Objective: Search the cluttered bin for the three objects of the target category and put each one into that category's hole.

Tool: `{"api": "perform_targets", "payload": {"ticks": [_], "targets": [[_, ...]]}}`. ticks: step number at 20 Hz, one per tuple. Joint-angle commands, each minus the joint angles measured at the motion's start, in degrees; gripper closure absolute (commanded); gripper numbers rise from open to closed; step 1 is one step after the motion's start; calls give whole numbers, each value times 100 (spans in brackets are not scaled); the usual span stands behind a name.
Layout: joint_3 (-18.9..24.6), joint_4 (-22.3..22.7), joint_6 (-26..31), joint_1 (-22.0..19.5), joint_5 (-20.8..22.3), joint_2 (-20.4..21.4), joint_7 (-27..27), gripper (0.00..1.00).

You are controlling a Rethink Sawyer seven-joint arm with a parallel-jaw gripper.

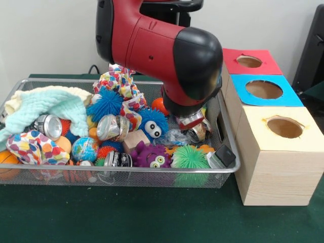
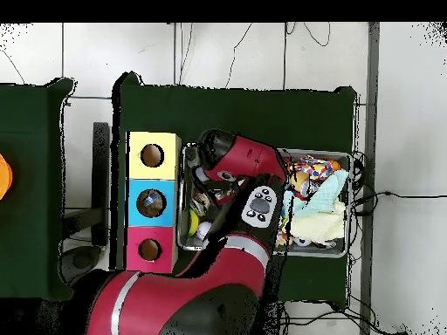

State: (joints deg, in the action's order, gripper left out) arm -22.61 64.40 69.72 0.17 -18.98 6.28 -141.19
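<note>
Red arm (image 1: 167,50) low over the mesh bin's (image 1: 152,174) box-side end, gripper (image 1: 191,120) state unclear, no legible writing.

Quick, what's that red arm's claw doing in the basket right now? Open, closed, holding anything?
Gripper: cannot be told. The arm's black end hides it; it sits low over the clutter at the mesh bin's end nearest the boxes.

Front view sits close, angled down into the bin (image 1: 121,174); overhead looks straight down.

Bright even indoor light, soft shadows, front view sharp.
</note>
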Motion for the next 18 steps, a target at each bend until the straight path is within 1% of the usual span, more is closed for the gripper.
{"api": "perform_targets", "payload": {"ticks": [1, 10, 11, 15, 18], "targets": [[315, -384, -427, -166, -246, -271, -1374, 0], [344, -566, -374, -178, -379, -241, -1377, 0], [347, -576, -432, -179, -382, -248, -1364, 0], [369, -538, -562, -184, -415, -249, -1325, 0], [355, -487, -509, -160, -438, -171, -1332, 0]]}}
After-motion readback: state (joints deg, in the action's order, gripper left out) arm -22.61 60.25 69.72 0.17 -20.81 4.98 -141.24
